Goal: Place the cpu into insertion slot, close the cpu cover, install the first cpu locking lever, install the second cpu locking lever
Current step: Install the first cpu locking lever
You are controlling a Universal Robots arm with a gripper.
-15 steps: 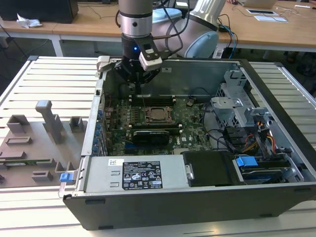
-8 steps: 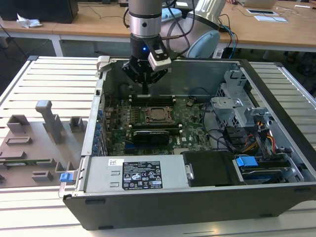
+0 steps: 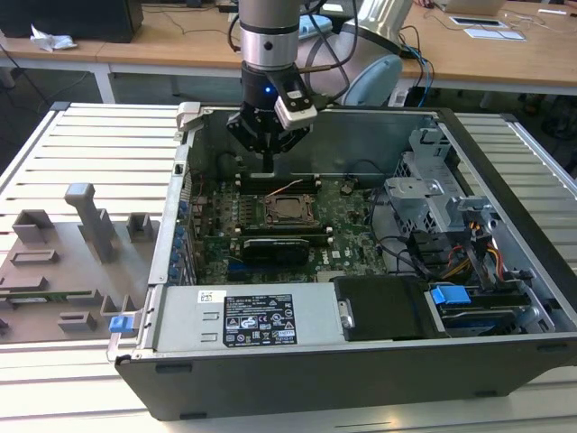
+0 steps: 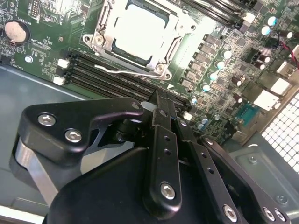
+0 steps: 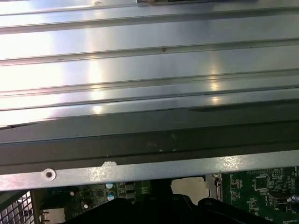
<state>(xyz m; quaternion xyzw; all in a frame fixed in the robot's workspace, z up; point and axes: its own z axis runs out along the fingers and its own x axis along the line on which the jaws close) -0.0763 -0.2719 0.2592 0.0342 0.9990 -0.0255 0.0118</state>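
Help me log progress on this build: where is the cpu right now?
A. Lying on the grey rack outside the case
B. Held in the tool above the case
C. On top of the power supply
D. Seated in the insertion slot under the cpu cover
D: in the second wrist view the cpu sits in the insertion slot, with the cpu cover framing it.

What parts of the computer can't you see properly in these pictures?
- The cpu: in the second wrist view glare whitens its top, so its surface detail is lost.
- The insertion slot: in that view the cpu and the cpu cover lie over it, hiding its contacts.
- The gripper: its own black body blocks the fingertips, so open or shut is unclear.
- The motherboard: in the first wrist view the case wall covers most of it.
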